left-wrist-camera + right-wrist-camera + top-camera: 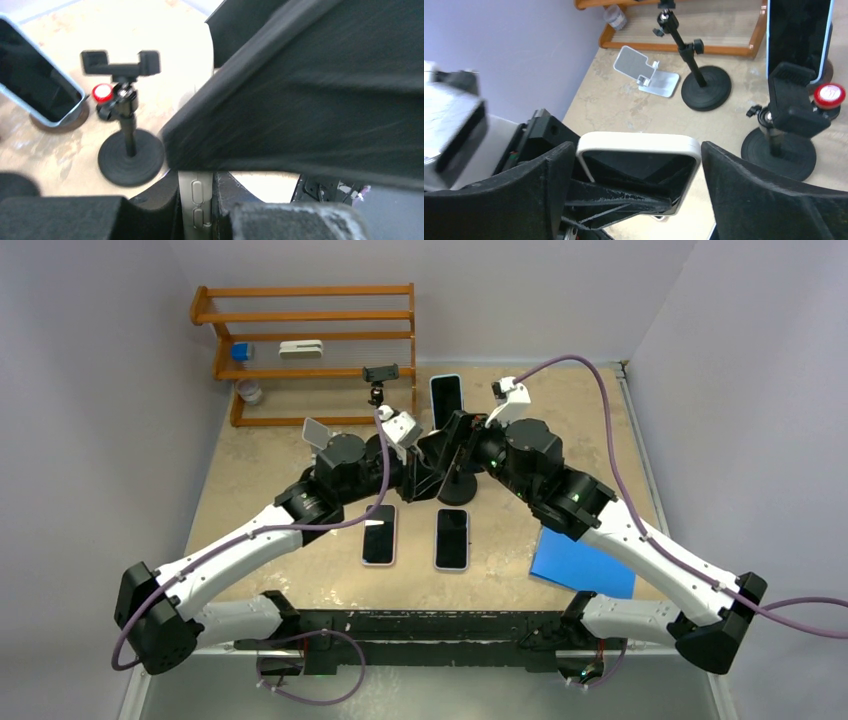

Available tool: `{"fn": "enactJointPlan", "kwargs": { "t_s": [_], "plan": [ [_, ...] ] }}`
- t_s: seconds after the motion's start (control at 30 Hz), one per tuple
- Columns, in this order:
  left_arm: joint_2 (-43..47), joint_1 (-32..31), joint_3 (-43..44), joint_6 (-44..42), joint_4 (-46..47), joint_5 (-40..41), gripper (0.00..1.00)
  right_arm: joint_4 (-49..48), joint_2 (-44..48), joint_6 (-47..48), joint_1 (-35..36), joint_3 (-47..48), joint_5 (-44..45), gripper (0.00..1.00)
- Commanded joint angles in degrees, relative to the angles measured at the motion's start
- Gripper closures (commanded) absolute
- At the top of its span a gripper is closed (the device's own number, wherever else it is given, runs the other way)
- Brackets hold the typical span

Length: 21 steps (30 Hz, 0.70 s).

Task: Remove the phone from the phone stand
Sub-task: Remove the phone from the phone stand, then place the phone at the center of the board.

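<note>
At bench (560,420) centre the overhead view hides the grip. Wrist views show left tool (200,190) seemingly clamped on the phone (639,167), right tool (638,150) fingers apart beside it, clear of the phone stand (120,62). Four phones in all, including two flat phones (379,535) and one upright phone (446,400).

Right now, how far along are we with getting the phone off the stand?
Done: the clamp of the phone stand is empty, and the phone is out of it. In hand: the left gripper is closed on the phone's edge, and the right gripper has its jaws open on either side. Left: probably carrying it clear and setting it down, perhaps beside the two phones lying flat.
</note>
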State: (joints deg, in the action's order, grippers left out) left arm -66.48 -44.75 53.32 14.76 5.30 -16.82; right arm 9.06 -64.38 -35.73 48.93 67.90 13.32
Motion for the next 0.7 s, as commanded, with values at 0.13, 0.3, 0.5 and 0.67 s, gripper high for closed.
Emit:
{"fn": "enactJointPlan", "kwargs": {
  "t_s": [0.13, 0.3, 0.5, 0.67],
  "plan": [
    [6.98, 1.81, -2.12, 4.83, -10.36, 12.22, 1.00, -4.50, 4.70, 4.27, 0.07, 1.43, 0.56, 0.01],
    [8.54, 7.24, -2.88, 10.28, -20.46, 14.21, 1.00, -6.65, 9.23, 6.89, 0.03, -3.07, 3.37, 0.01],
    [2.96, 17.96, -2.22, 14.47, -32.29, 9.42, 1.00, -11.37, 13.32, 7.11, 0.09, -11.87, 2.67, 0.01],
    [-2.37, 24.29, -2.05, 13.83, -36.26, 7.00, 1.00, -13.70, 13.62, 6.26, 0.12, -15.30, 0.73, 0.01]
  ]
}}
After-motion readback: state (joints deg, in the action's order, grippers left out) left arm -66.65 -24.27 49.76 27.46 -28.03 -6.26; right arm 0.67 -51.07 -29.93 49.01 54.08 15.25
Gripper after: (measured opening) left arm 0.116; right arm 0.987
